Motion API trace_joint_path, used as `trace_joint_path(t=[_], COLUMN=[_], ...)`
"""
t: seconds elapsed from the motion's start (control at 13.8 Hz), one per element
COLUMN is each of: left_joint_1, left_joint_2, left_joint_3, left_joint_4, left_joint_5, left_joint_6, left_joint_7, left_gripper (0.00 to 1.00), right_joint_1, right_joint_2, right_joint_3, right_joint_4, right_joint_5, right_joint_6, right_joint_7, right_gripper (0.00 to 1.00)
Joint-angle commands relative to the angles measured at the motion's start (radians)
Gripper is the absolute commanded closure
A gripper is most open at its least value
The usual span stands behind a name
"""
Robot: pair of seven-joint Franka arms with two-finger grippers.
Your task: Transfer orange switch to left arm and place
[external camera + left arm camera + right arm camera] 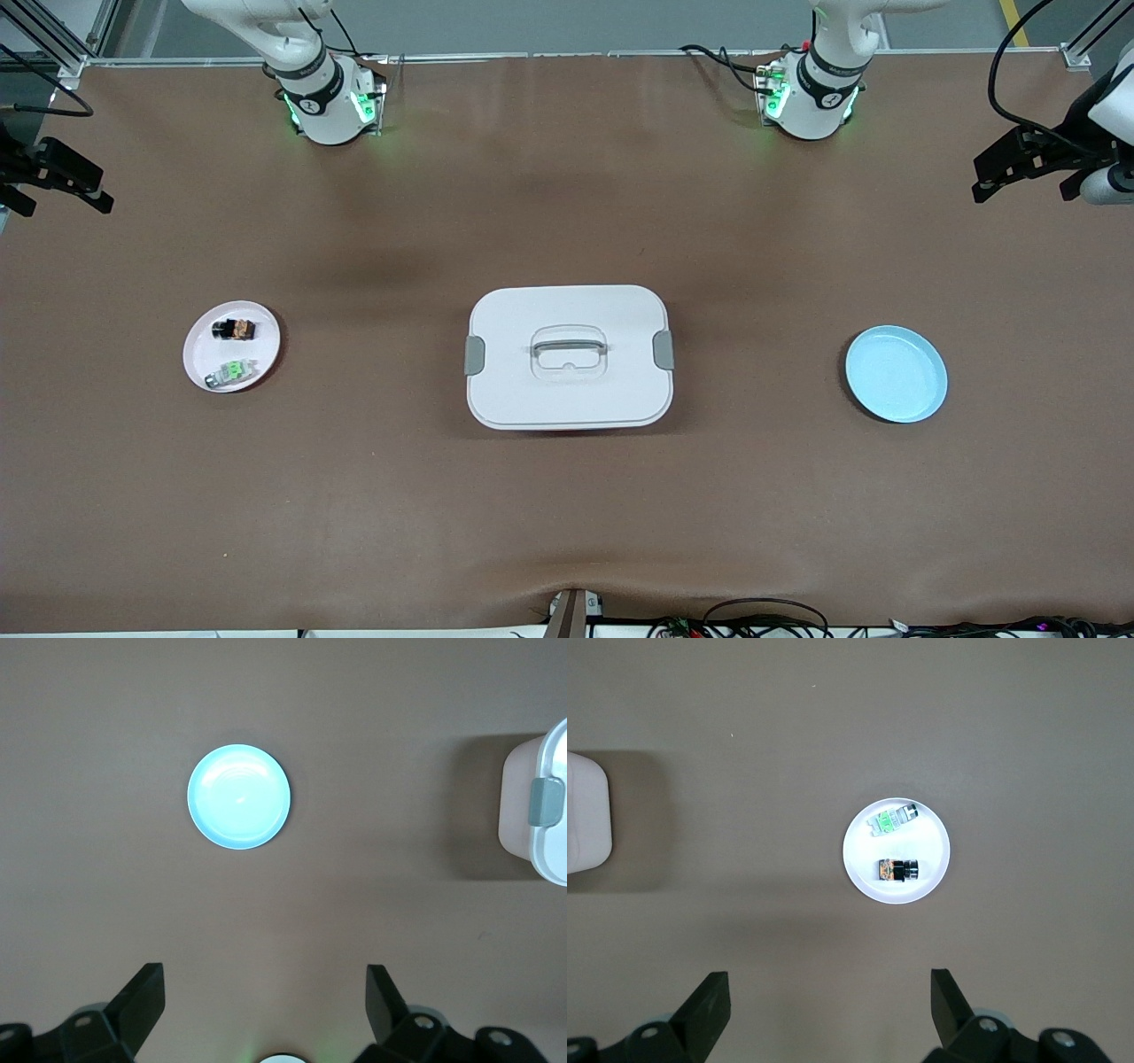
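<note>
- Orange switch (236, 329): tiny black block with an orange-brown part, lying on the white plate (202, 341).
- Left tool (266, 1001) and right tool (830, 1001) wide apart, empty, high over the desk (567, 514).

No text, brand name or number can be read anywhere in these views. The black bands on the two arms' bases (323, 93) carry small white marks, but they are too small to make out as letters. The box (567, 356), both plates and the two small components show no legible label.
</note>
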Motion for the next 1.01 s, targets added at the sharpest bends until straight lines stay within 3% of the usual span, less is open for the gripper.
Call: trace_joint_path(t=[0.0,0.94], left_joint_1=[0.001,0.01], left_joint_2=[0.007,0.032], left_joint_3=[-0.003,-0.011], left_joint_4=[0.02,0.008], left_joint_5=[0.02,0.011], left_joint_6=[-0.012,-0.015], left_joint_7=[0.02,0.009], left_gripper=[0.0,0.0], right_joint_1=[-0.007,-0.006], right_joint_2=[0.012,0.02], right_joint_3=[0.006,0.006], right_joint_4=[0.025,0.025], right_joint_5=[-0.001,-0.003], right_joint_6=[-0.014,-0.005], right_joint_7=[0.0,0.0], right_gripper=[0.0,0.0])
